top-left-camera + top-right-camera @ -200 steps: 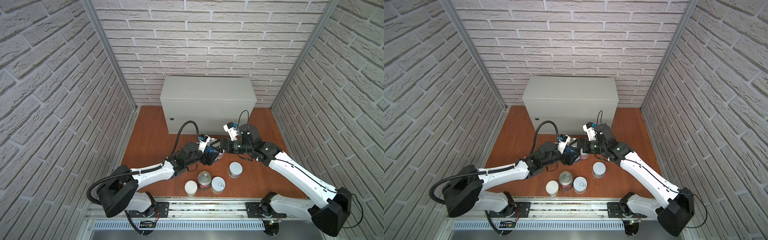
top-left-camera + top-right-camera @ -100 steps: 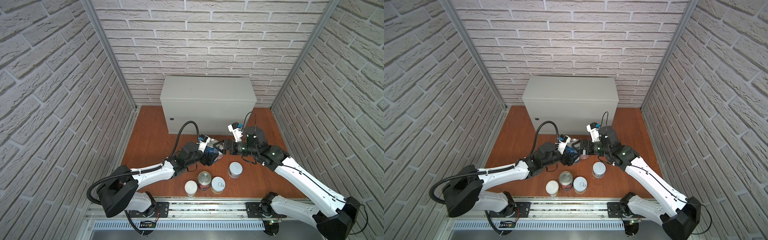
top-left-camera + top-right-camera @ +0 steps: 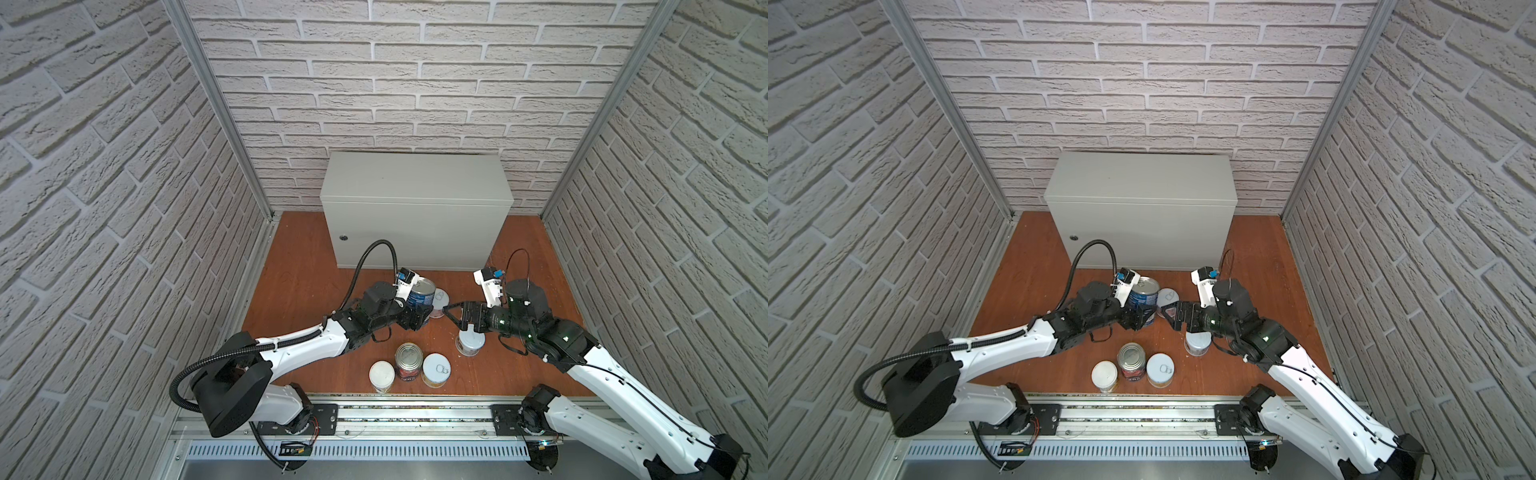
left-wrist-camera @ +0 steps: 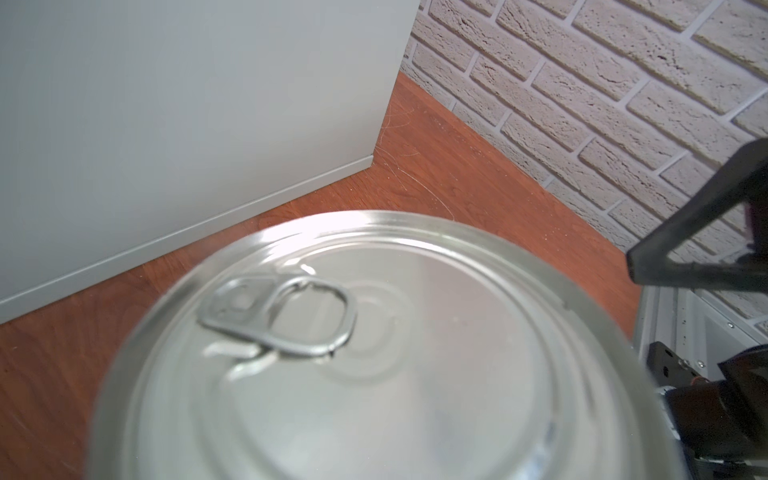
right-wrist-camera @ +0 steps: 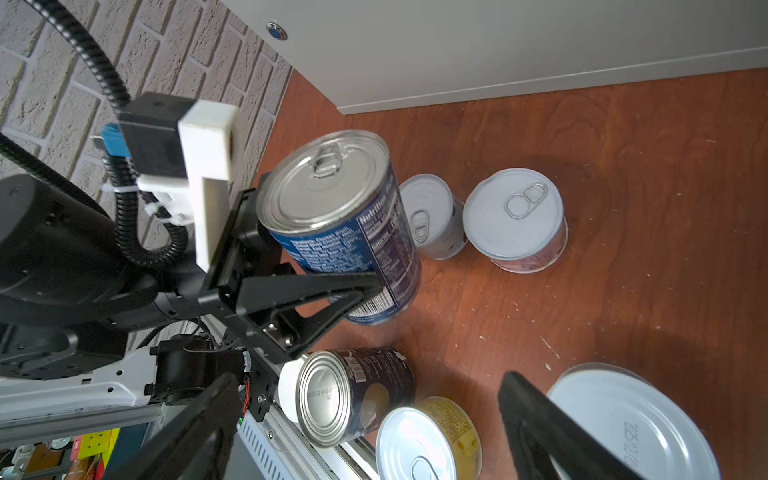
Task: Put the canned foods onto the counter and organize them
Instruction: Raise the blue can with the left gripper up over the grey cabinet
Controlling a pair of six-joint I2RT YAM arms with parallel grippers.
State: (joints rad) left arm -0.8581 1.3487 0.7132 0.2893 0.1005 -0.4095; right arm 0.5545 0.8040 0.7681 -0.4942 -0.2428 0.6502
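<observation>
left gripper (image 3: 417, 316) clasps the blue can (image 3: 423, 293), right gripper (image 3: 456, 318) wide and empty; next, probably a lift onto the counter (image 3: 415, 178).

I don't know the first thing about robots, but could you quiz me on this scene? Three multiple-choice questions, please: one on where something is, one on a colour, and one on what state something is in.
1. Where is the dark-labelled can?
A) stacked on another can
B) on the wooden floor, between a white-lidded can and a yellow-labelled can
C) on the metal rail

2. What colour is the label on the tall can gripped by the left end effector?
A) red
B) blue
C) green

3. The right end effector is:
A) open and empty
B) shut on a can
C) out of sight

Answers:
1. B: both top views show it on the floor between those two.
2. B: the right wrist view shows its blue label.
3. A: its jaws stand wide apart, gripping nothing.
</observation>
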